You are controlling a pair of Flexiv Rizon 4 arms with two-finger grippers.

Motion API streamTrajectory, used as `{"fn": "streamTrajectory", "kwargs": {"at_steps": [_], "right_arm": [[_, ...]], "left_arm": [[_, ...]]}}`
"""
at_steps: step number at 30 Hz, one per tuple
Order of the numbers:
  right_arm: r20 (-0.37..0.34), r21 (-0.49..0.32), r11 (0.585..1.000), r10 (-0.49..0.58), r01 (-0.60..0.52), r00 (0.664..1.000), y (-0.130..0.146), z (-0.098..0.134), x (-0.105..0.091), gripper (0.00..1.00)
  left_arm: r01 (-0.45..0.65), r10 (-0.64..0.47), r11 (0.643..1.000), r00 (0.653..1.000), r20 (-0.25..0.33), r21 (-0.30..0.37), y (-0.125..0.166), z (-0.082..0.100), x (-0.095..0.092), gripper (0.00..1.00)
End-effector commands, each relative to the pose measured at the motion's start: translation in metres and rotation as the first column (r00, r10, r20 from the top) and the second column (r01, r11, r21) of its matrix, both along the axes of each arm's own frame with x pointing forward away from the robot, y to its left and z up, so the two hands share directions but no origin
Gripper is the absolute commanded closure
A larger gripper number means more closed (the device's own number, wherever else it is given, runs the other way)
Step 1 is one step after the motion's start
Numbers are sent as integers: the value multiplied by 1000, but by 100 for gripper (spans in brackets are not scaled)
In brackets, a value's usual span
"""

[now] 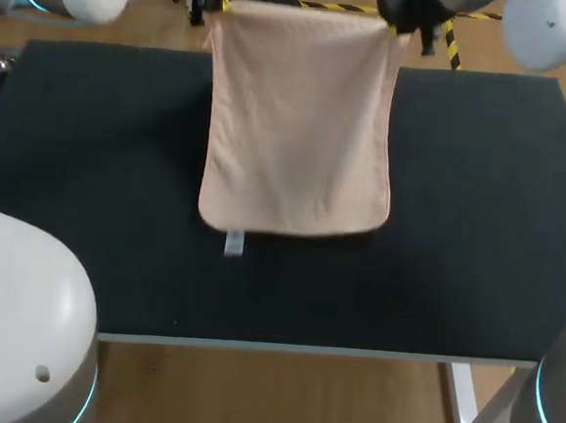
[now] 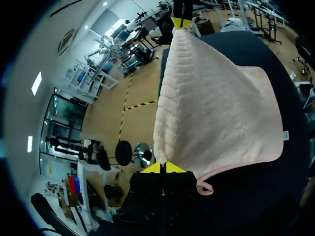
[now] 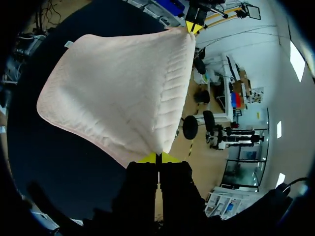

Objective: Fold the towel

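Head view: the black table point(image 1: 91, 157) has a dark, dull top with a pale front edge. The pink towel point(image 1: 300, 125) is held up by its two far corners above the table's far edge. From there it slopes down toward the middle, where its near edge with rounded corners rests on the top.

The left gripper point(image 2: 163, 168) is closed tight on one far corner, its yellow tips pressed together with the cloth between them. The right gripper point(image 3: 158, 158) pinches the other far corner in the same way. The towel's edge between them is stretched almost straight.

In the head view both grippers are only dark shapes, partly cut off at the far side, and their tips are hard to see there.

A small white tag point(image 1: 233, 244) sticks out from the towel's near edge and lies on the table. Any print on it is too small to read. A thin loop point(image 2: 204, 188) hangs from the towel just beside the left gripper.
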State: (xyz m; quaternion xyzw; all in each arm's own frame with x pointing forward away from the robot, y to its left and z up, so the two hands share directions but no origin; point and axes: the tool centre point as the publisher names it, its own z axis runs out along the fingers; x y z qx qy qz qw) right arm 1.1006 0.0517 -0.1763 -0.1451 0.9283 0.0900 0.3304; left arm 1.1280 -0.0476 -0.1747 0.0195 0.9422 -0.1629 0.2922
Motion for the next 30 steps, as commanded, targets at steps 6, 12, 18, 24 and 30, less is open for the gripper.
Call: {"fn": "streamTrajectory", "kwargs": {"at_steps": [6,12,18,24,30], "right_arm": [[152,-27,1000,-10,14,988,-5,102,6,100],[250,-36,999,-7,17,968,0,138,11,100],[303,-30,999,-9,19,953,-3,152,-5,100],[242,-57,998,8,6,970,-8,127,-33,100],[147,-64,998,17,-7,989,-10,92,-74,100]], "left_arm": [[-27,23,999,988,150,23,13,104,3,100],[-12,9,1000,973,231,10,8,145,6,100],[19,-27,999,967,253,32,-3,158,-2,100],[65,-73,997,983,170,51,-13,132,-25,100],[106,-106,994,994,35,6,-21,85,-77,100]]}}
